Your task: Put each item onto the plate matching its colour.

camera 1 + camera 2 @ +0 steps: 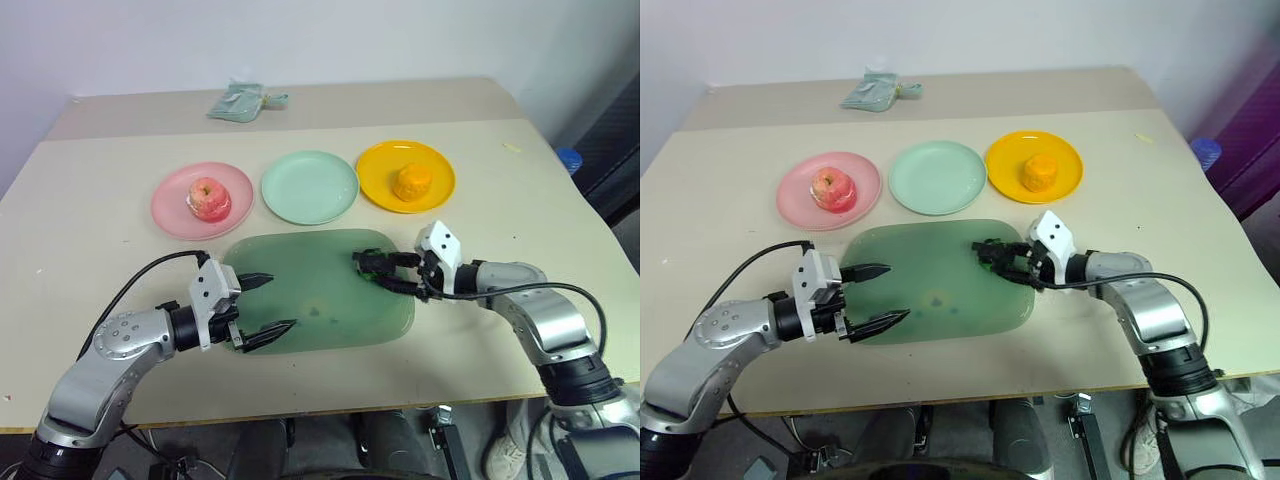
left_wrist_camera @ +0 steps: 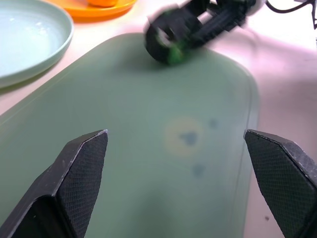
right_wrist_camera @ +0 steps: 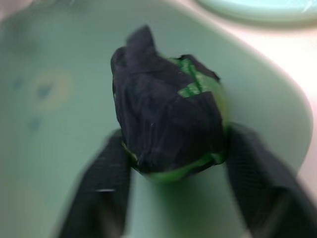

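Note:
A pink-red apple (image 1: 208, 198) lies on the pink plate (image 1: 170, 215). On the yellow-orange plate (image 1: 440, 165) rests the orange fruit (image 1: 411, 182). Between them the mint green plate (image 1: 309, 186) is bare. My right gripper (image 1: 385, 272) is shut on the dark green lump (image 3: 168, 124) with black marks, holding it over the right part of the translucent green cutting board (image 1: 320, 310). Over the board's left edge my left gripper (image 1: 270, 305) stands open, its fingers (image 2: 84, 168) wide apart with nothing between them.
A crumpled pale green bag (image 1: 240, 102) lies near the table's far edge. A blue object (image 1: 568, 158) sits beyond the table's right side. The three plates stand in a row just behind the board.

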Controlling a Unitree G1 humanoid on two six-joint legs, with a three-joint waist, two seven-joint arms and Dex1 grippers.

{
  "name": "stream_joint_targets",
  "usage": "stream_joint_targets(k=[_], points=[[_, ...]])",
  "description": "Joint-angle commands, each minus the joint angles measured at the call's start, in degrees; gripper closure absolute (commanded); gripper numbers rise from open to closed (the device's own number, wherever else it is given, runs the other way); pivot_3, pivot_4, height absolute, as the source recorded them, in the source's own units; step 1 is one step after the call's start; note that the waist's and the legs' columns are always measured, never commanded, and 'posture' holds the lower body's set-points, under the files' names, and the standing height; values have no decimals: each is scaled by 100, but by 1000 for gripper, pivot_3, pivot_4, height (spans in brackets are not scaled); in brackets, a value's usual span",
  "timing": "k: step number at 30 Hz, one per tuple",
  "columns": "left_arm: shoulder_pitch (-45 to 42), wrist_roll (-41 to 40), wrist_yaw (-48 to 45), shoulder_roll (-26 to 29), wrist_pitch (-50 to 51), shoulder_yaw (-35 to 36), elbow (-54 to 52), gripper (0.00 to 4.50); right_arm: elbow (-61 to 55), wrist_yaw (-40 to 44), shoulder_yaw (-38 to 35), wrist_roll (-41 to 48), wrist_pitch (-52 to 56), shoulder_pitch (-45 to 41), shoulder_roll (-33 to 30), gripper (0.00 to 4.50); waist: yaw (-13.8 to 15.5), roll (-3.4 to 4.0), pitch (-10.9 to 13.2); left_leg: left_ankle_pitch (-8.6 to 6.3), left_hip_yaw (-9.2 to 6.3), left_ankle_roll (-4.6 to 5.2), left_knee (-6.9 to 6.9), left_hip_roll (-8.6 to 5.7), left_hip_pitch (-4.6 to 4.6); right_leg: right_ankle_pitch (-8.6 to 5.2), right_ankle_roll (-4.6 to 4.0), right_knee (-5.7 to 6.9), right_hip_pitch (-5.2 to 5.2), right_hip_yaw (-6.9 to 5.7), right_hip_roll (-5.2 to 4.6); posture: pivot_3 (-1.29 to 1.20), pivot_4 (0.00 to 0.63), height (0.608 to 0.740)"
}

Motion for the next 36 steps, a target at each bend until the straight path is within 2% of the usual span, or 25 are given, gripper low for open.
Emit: stream_joint_targets(k=[1, 4, 7, 10, 12, 14, 16, 17, 22, 25, 29, 33, 36], points=[[122, -20, 124, -23, -181, 412, 49, 0, 11, -382, -120, 47, 34, -497, 388, 2792, 19, 1, 0, 0, -2, 0, 0, 1, 0, 0, 0, 0, 0, 0, 0, 0, 150, 740], [216, 30, 442, -203, -318, 806, 303, 0, 590, -893, 103, -288, 13, -1119, 958, 2792, 19, -1, -1, 1, -3, -2, 1, 1, -1, 0, 0, 0, 0, -2, -7, 0, 150, 740], [381, 85, 663, -332, -464, 1175, 516, 0, 2402, -1946, 229, -910, -293, -2265, 1892, 2792, -14, 0, -1, 3, -1, -5, -1, 0, 0, 1, -1, 5, -6, -3, -6, 0, 150, 740], [492, 141, 693, -382, -571, 1211, 569, 0, 3871, -2363, 70, -1147, -904, -2995, 2351, 2792, 0, -1, -1, 8, 2, -14, -10, -5, -8, 4, -7, 6, -21, -2, -2, 0, 150, 740], [601, 161, 718, -418, -626, 1209, 510, 0, 4648, -2474, -182, -1078, -1265, -3382, 2530, 2093, 19, -1, -1, 7, -2, -15, -15, -4, -13, 4, -7, 1, -24, -5, -7, 0, 150, 740], [690, 168, 783, -463, -659, 1261, 440, 0, 4877, -2397, -274, -1066, -1564, -3512, 2541, 1322, 32, -1, -1, 7, 0, -16, -19, -9, -16, 4, -6, -2, -25, -7, -23, 0, 150, 740], [755, 149, 914, -538, -684, 1377, 385, 0, 4589, -2151, -222, -1143, -1800, -3343, 2363, 323, 27, -1, -1, 7, 5, -15, -17, -18, -18, 5, -5, -5, -23, -8, -37, 0, 150, 740], [790, 123, 991, -579, -680, 1444, 356, 0, 4351, -2007, -189, -1188, -1895, -3185, 2208, 71, 29, -1, -1, 7, 7, -14, -17, -21, -18, 5, -4, -4, -23, -8, -42, 0, 150, 740], [1058, 83, 1184, -672, -820, 2034, 511, 0, 2576, -914, -493, -820, -1772, -1914, 971, 71, 55, -2, -1, 5, -1, -12, -14, -20, -17, 5, -4, -4, -18, -16, -42, 0, 150, 740], [1163, 111, 1305, -611, -868, 2560, 816, 0, 1735, -244, -1020, -356, -1355, -996, -8, 71, 43, -1, -1, 4, 1, -9, -13, -18, -15, 5, -3, -8, -13, -18, -41, 0, 150, 740], [1333, 381, 1468, -485, -1055, 3080, 1297, 0, 1042, 288, -1758, 248, -724, 203, -910, 71, 8, 0, -1, 2, 6, -5, -13, -14, -7, 4, -4, -9, -7, -14, -23, 0, 150, 740], [1472, 246, 1472, -491, -998, 3420, 1418, 0, 876, 431, -2154, 412, -529, 945, -1290, 71, -17, -2, -2, 1, 11, -2, -13, -4, 3, 3, -5, -8, 0, -7, -11, 0, 150, 740], [1546, 213, 1545, -564, -922, 3416, 1276, 0, 1018, 321, -2226, 386, -539, 1010, -1269, 71, 1, -2, -2, 1, 12, -3, -9, -2, 4, 3, -4, -6, 3, -5, -13, 0, 150, 740]])
